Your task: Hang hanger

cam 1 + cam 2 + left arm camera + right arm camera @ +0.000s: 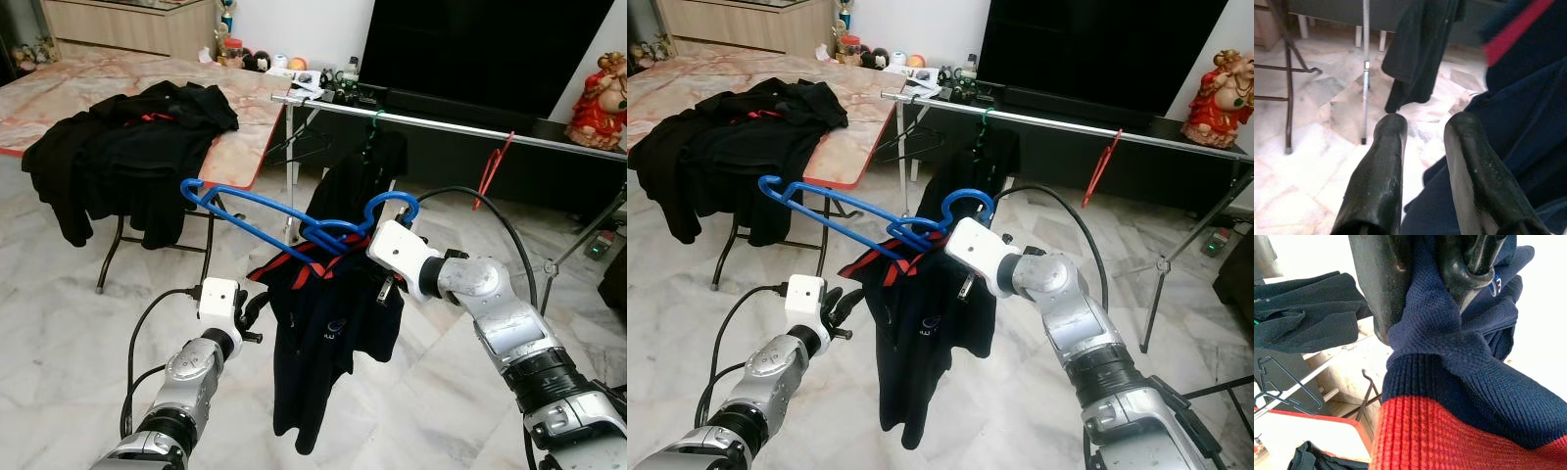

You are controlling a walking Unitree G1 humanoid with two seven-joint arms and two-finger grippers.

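**Desk:** What's nearest you?

**Me:** My left gripper (1422, 147), low and beside the hanging shirt. From its wrist camera I see both fingers (1378, 181) parted with nothing between them, one brushing the navy fabric. My right gripper (1425, 289) is higher, clamped on the collar of the navy polo shirt (328, 333), where the blue hanger (284, 220) runs through.

**Desk:** How does the hanger look?

**Me:** Blue plastic, tilted, its far end sticking out to my left and its hook (392, 203) curling up above the right wrist. The shirt droops off it in a bunch, red trim (872, 262) at the neck, a small logo on the chest.

**Desk:** Anything the wrist cameras add?

**Me:** The right one shows the knit weave and red ribbed collar (1449, 435) close up, pinched between the fingers; the head cameras can't show that grip.

**Desk:** What's around, and in the way?

**Me:** Marble floor (59, 333). Beyond the shirt stands a metal clothes rail (460, 125), with a dark garment (358, 171) on a green hanger, a bare black hanger (299, 145) and a red hanger (493, 168). The dark garment hangs right behind my load. To my left, a folding table (240, 147) has black clothes (132, 147) heaped over its near edge. Farthest back are a black television (480, 49) and a red figurine (601, 93).
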